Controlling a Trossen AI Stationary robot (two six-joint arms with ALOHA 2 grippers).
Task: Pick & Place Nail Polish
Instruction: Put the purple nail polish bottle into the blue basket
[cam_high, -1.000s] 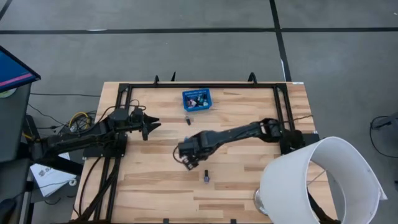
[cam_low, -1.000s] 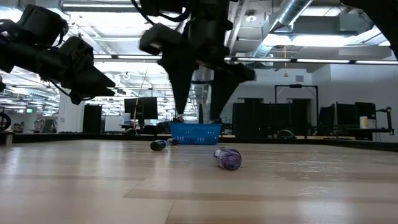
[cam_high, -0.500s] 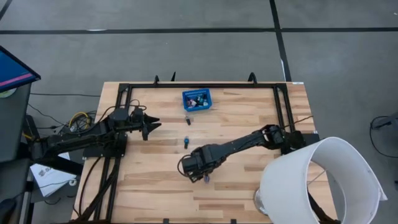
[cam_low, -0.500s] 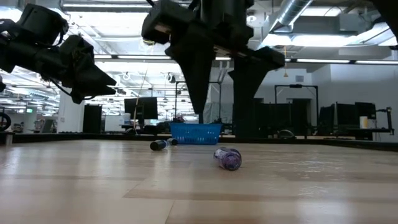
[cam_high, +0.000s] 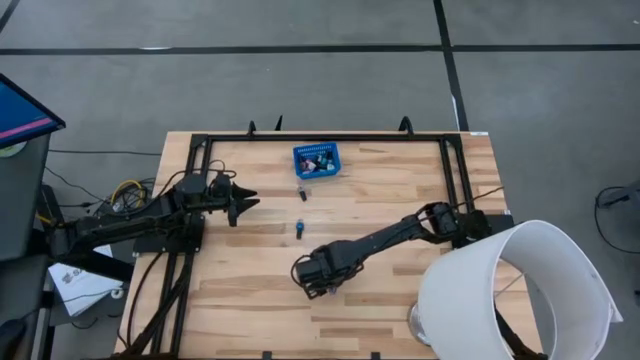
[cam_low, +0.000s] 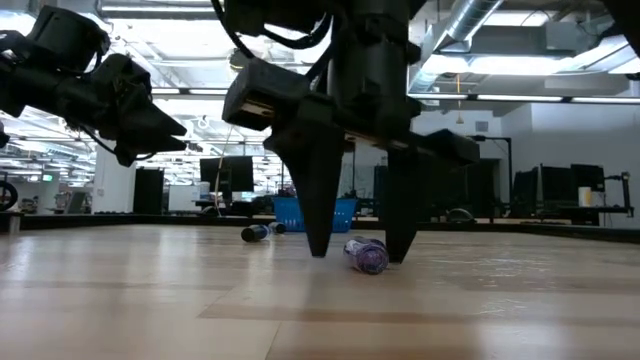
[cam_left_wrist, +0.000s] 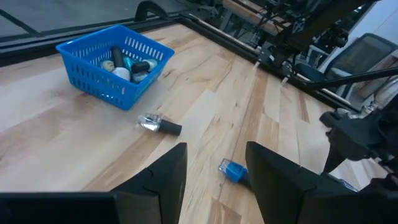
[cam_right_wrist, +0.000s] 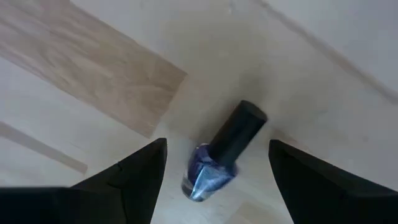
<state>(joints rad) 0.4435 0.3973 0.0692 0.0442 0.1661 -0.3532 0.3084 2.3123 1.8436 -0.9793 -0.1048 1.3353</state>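
Observation:
A purple nail polish bottle (cam_right_wrist: 208, 175) with a dark cap (cam_right_wrist: 241, 127) lies on its side on the wooden table, also seen in the low view (cam_low: 368, 255). My right gripper (cam_low: 360, 245) is open and points down over it, one finger on each side, tips near the table and not touching the bottle. In the high view the right gripper (cam_high: 322, 283) covers the bottle. My left gripper (cam_high: 243, 203) hovers open over the table's left part. A blue bottle (cam_left_wrist: 234, 170) and a pale bottle (cam_left_wrist: 158, 124) lie on their sides near the blue mesh basket (cam_left_wrist: 115, 62), which holds several bottles.
The basket (cam_high: 317, 160) stands at the far middle of the table. The pale bottle (cam_high: 302, 193) and the blue bottle (cam_high: 299, 229) lie between it and my right gripper. A white lamp shade (cam_high: 520, 290) stands at the near right corner. A black frame (cam_high: 330, 138) runs along the far edge.
My right gripper has gone toward the table's near edge and down, from beside the purple bottle to straddling it with its fingertips near the table. Its fingers have stayed open. The bottle has not moved.

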